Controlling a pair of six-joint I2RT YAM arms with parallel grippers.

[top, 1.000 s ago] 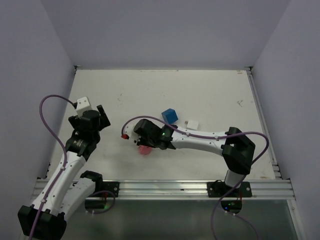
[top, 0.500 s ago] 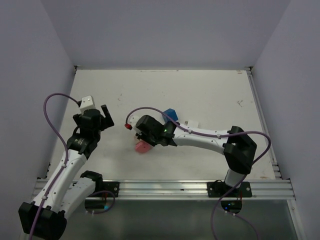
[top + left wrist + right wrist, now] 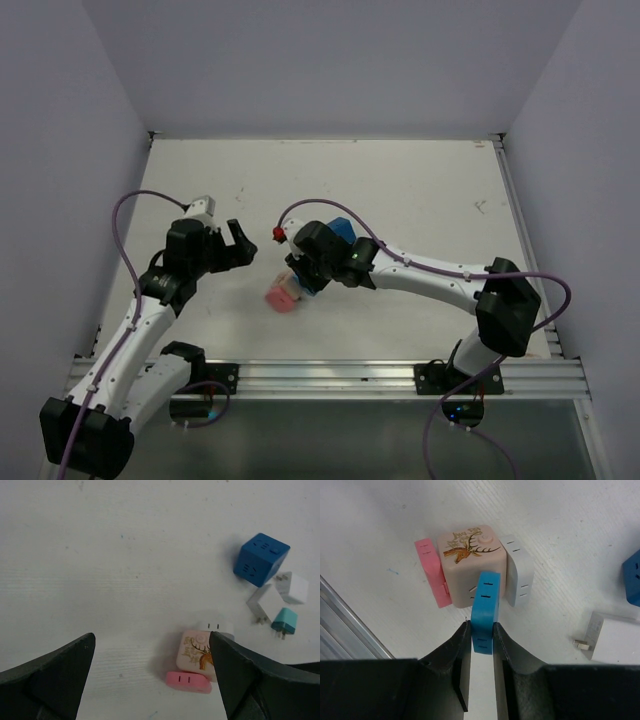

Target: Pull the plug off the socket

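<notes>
Right gripper (image 3: 481, 626) clamps the flat blue plastic plug (image 3: 485, 597) at six o'clock on the pinkish deer-printed cube socket (image 3: 467, 555); left gripper (image 3: 151, 639) hangs wide open, so pulling may drag the unbraced socket along.

Socket cube (image 3: 195, 652) partly hidden behind left pincer (image 3: 151, 637).

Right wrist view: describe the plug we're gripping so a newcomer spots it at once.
Above the white table hangs a pink cube socket with a deer drawing. Three flat plugs sit on its sides; ours is the bright blue plug, pinched by the right gripper, unlike the pink plug and white plug.
</notes>
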